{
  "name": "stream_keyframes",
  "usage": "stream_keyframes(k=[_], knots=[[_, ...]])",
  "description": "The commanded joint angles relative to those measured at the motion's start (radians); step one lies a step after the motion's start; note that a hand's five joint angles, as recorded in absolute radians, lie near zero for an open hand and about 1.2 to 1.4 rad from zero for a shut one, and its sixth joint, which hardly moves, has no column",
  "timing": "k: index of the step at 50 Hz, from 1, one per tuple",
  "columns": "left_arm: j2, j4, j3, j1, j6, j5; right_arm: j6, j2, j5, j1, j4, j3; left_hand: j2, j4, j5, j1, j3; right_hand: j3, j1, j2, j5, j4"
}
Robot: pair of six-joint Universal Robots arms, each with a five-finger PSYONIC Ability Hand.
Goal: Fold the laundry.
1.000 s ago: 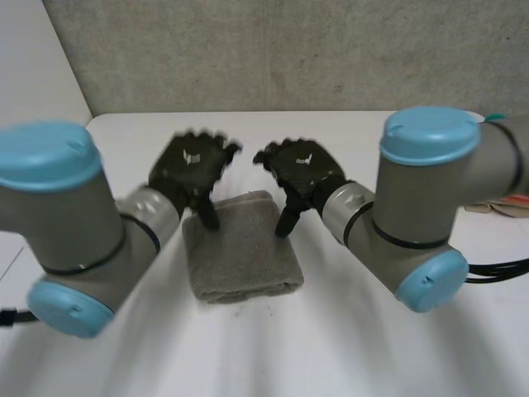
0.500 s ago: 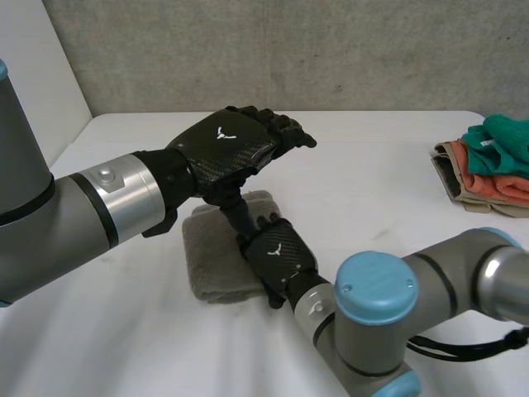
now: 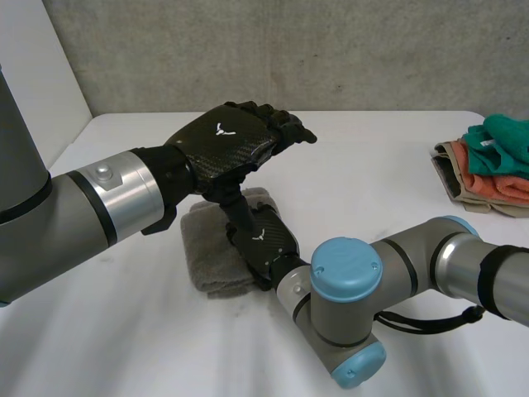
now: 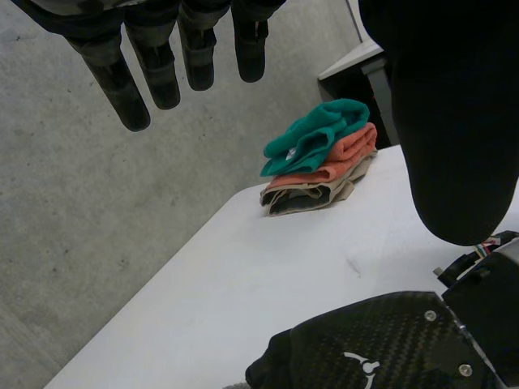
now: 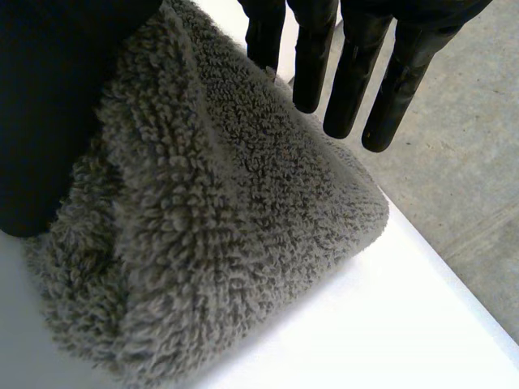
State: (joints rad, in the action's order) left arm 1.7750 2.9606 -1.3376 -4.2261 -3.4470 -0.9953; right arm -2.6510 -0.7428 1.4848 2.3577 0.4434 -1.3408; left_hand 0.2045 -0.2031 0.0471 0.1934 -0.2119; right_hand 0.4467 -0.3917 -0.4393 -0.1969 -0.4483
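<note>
The left hand (image 3: 219,145) has lifted off the folded grey towel (image 3: 202,248) mid-table (image 3: 372,190), its fingers straight and empty, while the right hand (image 3: 266,241) has settled flat on it with fingers extended, probably about to grip it.

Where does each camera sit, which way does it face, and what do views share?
Head view: behind, between the arms, down at the table; left hand above right hand on grey towel.
Left wrist view: along its straight fingers toward the cloth stack.
Right wrist view: along its straight fingers onto the grey towel.
Shared: cloth stack, head and left wrist; grey towel, head and right wrist.
</note>
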Motion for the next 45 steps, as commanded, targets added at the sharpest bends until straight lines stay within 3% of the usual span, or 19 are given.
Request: stream_keyframes(k=[1, 13, 26, 35, 42, 45], knots=[[0.0, 0.0, 0.0, 0.0, 0.0, 0.001, 0.0, 0.028, 0.005, 0.0, -0.005, 0.046, -0.03, 0.029, -0.047, -0.019, 0.037, 0.152, -0.207, -0.159, -0.227, -0.15], [0.0, 0.0, 0.0, -0.006, 0.014, 0.003, 0.0, 0.069, 0.005, 0.0, -0.037, 0.118, -0.03, 0.029, -0.047, -0.019, 0.037, 0.328, -0.383, -0.335, -0.403, -0.326], [-0.002, 0.0, 0.002, -0.008, 0.015, 0.006, 0.0, 0.12, -0.012, 0.0, -0.107, 0.215, -0.03, 0.029, -0.047, -0.019, 0.037, 0.949, -1.004, -0.957, -1.024, -0.948], [-0.005, 0.0, 0.003, -0.011, 0.022, 0.007, -0.003, 0.079, -0.014, -0.015, -0.14, 0.212, -0.03, 0.029, -0.047, -0.019, 0.037, 0.95, -1.005, -0.957, -1.025, -0.948], [-0.012, 0.0, 0.005, -0.011, 0.035, 0.007, 0.016, -0.107, -0.037, -0.202, -0.126, 0.045, -0.03, 0.029, -0.047, -0.019, 0.037, 0.95, -1.005, -0.957, -1.025, -0.948], [-0.025, 0.002, 0.005, -0.014, 0.037, 0.007, 0.065, -0.156, -0.092, -0.3, -0.108, -0.014, -0.03, 0.029, -0.047, -0.019, 0.037, 0.95, -1.005, -0.957, -1.025, -0.948]])
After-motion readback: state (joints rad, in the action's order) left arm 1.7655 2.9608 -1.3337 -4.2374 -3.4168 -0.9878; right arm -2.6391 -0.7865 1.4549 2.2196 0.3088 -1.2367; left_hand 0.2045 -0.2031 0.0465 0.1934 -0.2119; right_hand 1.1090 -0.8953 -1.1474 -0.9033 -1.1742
